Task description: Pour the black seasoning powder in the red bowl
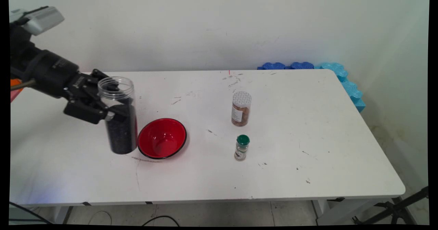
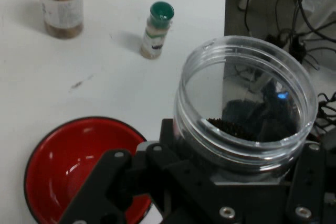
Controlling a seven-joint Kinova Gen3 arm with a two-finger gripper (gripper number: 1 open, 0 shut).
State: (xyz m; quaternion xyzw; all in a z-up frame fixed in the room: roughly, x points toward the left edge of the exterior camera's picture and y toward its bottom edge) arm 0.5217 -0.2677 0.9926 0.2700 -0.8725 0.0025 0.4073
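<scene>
A tall clear jar (image 1: 118,117) with an open mouth, its lid off, is held by the black gripper (image 1: 102,103), whose jaws are closed on its upper half from the left side. The jar stands close to upright, perhaps tipped a little. Its lower part is filled with small dark grains, and the top portion is clear and unfilled. In the hand view the jar (image 2: 245,103) fills the right of the picture, its round rim facing the camera, with a heap of the dark grains showing inside against the near wall. The gripper (image 2: 210,182) linkage wraps the jar's side below the rim in that view. Whether the jar's bottom rests on the white surface (image 1: 308,130) or hangs just above it is hard to tell from the main view.

Just beside the jar, on its right, sits a red bowl (image 1: 162,138) with a black rim, its inside bare of contents. The jar's lower side looks to be touching or nearly touching the bowl's left edge. In the hand view the bowl (image 2: 68,166) lies at lower left, below the jar's mouth.

Well apart to the right stand two smaller containers. The farther one is a clear spice jar (image 1: 241,108) with a white perforated cap and brown contents. Nearer the camera is a small shaker (image 1: 242,148) with a green cap. Both stand upright.

Blue foam pieces (image 1: 338,76) line the far right corner of the surface against the wall.
</scene>
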